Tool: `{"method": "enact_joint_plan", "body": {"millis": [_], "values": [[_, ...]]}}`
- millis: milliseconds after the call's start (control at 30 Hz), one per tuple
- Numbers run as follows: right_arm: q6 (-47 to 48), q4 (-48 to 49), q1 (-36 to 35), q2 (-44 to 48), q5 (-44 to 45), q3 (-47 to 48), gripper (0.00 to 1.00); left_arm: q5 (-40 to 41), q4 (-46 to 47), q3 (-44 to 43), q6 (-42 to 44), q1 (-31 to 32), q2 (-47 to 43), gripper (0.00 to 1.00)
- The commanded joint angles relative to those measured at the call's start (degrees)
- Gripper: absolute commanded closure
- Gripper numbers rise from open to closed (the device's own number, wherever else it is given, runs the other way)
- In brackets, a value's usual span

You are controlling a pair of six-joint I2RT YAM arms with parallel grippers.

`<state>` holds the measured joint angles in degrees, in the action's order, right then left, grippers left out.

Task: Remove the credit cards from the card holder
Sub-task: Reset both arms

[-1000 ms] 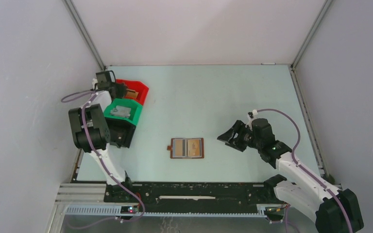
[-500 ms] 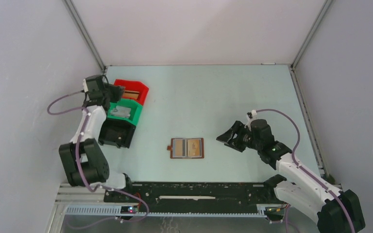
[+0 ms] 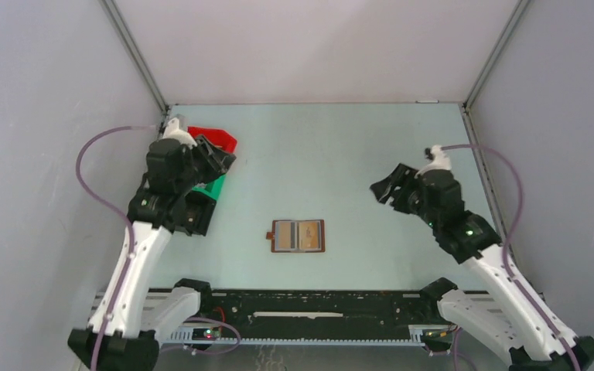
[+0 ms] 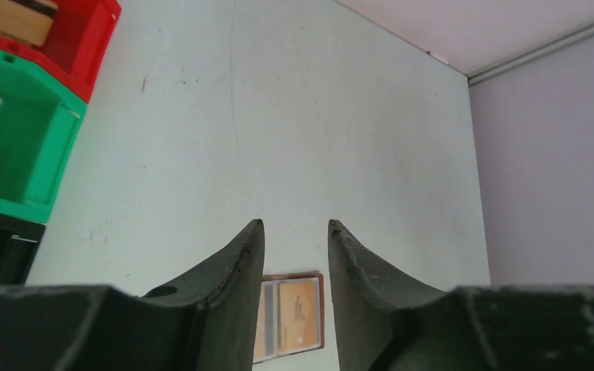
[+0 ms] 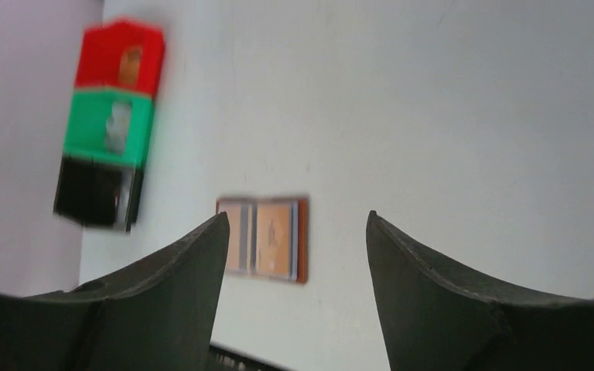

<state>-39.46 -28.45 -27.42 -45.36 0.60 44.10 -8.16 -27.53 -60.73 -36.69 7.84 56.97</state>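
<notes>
Card holder (image 4: 298, 313) part-hidden behind left claw (image 4: 294, 226), narrowly parted, right claw (image 5: 298, 218) wide apart, its view blurred

Two grippers were counted, the left gripper (image 4: 294, 226) and the right gripper (image 5: 298, 216). One card holder (image 3: 299, 236) was seen beyond the jaws of each. Two tan cards were counted in it; any others could not be told. Three bins were counted left of the right jaws: a red bin (image 5: 120, 58), a green bin (image 5: 108, 124) and a black bin (image 5: 97, 197).
</notes>
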Motion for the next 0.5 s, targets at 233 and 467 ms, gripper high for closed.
{"method": "enact_joint_plan", "body": {"millis": [233, 467], "values": [[13.2, -13.5, 1.9, 8.5, 37.1, 12.5, 0.14, 2.1, -4.8, 12.8, 12.1, 1.0, -22.7, 0.55], [12.0, -13.8, 2.8, 10.8, 39.8, 10.3, 0.13, 1.8, -1.4, 18.6, 9.4, 1.0, -26.6, 0.58]]}}
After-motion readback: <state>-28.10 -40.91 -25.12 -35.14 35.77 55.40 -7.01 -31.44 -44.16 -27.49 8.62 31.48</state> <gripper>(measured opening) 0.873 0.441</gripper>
